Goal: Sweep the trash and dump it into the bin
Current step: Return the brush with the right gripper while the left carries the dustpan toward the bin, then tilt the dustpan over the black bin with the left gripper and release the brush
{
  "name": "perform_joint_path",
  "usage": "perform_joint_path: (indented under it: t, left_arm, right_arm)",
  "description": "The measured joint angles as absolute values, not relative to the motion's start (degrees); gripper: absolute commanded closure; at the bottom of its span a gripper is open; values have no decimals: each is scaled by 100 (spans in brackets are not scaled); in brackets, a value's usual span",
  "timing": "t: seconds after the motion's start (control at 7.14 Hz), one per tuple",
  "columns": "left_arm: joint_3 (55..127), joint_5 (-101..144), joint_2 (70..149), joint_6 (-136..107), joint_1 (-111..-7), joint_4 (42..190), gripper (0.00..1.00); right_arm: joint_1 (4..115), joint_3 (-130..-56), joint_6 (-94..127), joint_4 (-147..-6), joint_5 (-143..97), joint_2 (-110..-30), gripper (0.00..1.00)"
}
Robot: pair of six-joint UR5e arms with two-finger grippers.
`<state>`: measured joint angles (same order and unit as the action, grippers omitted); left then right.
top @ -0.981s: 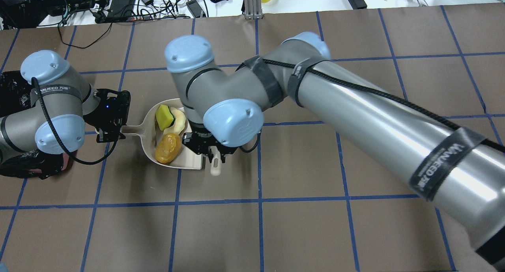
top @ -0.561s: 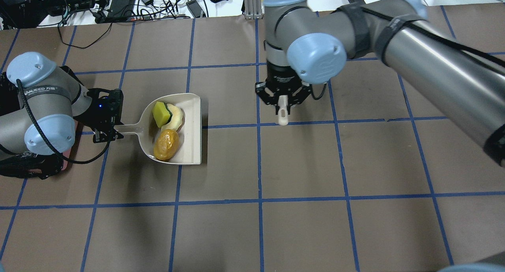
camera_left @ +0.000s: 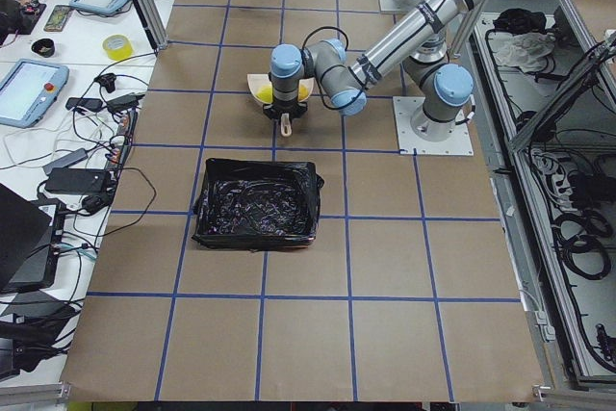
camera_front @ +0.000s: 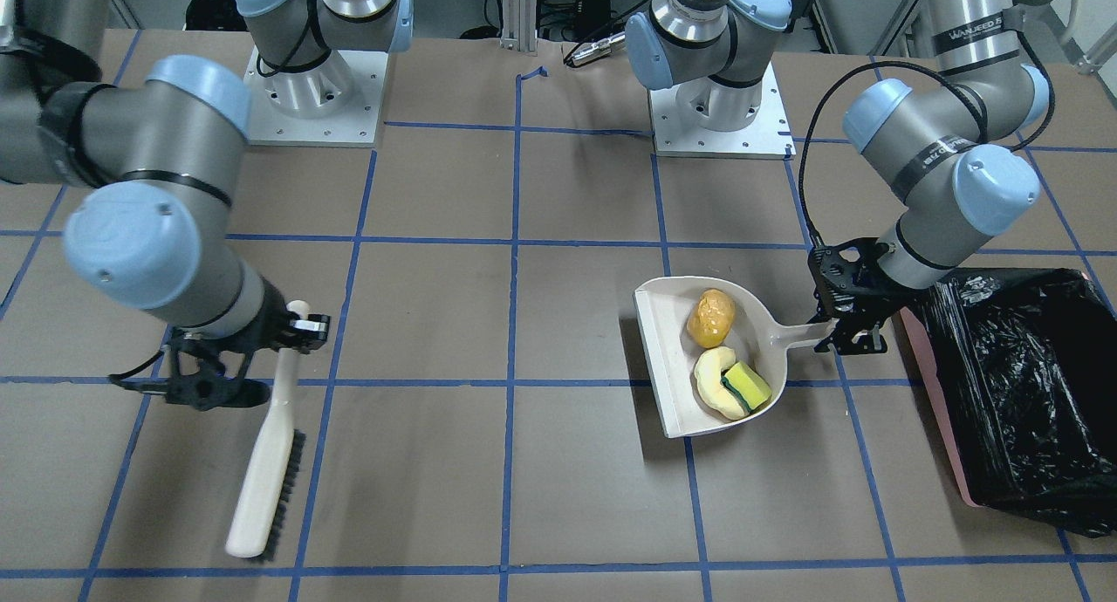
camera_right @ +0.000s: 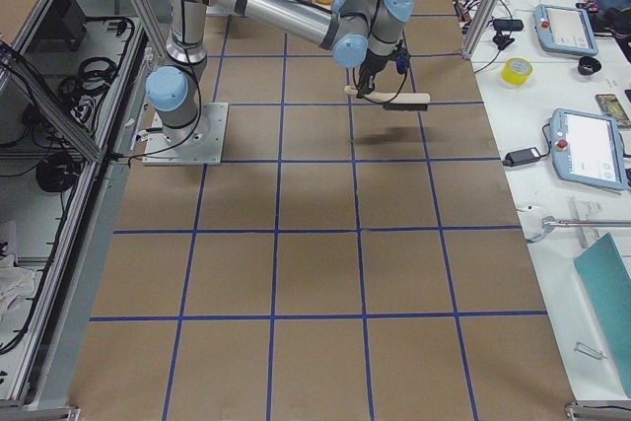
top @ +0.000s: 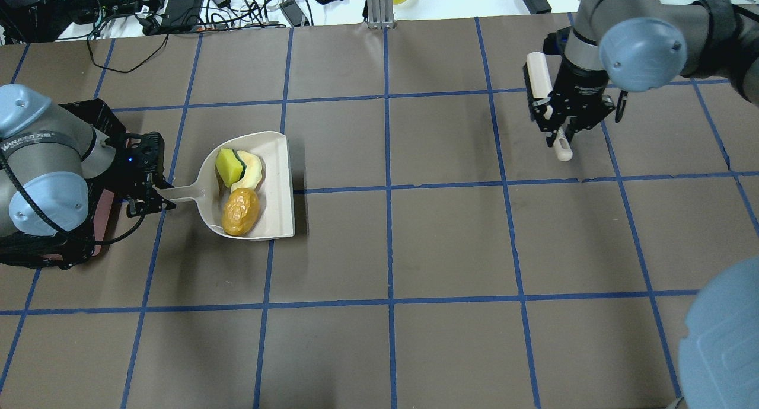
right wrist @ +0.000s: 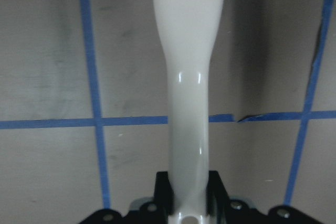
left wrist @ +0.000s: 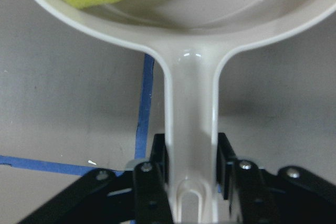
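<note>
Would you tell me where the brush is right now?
In the overhead view, the brush is at upper right, held by the right tool, far from the dustpan.

Left hand [camera_front: 836,331] clamped on handle of beige dustpan [camera_front: 668,358], over brown gridded desk [camera_front: 524,323], orange-yellow lump [camera_front: 710,318], cream crescent [camera_front: 711,381] and yellow-green wedge [camera_front: 749,386] inside pan, crescent touching wedge, black-lined pink bin [camera_front: 941,414] just beside left hand, right hand [camera_front: 284,345] gripping beige brush [camera_front: 262,471], well apart from dustpan

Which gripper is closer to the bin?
Left. The left gripper holds the dustpan right beside the bin; the right gripper holds the brush far across the table.
</note>
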<state>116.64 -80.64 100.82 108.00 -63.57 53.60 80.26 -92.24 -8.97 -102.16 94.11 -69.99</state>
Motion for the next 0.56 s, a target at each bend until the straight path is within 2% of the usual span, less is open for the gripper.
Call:
perform_joint_path:
  t: [0.28,0.56]
  left_arm:
    - [11383,-7731,10068,11024,-5817,5886,100]
    - [10781,-7576,10059,11366,-5249,6701,100]
  right_arm:
    - [7401,-9654,-1848,-11078,9681,-6957,100]
    - [7083,-9914,-2282,-11563,9724,-6904,100]
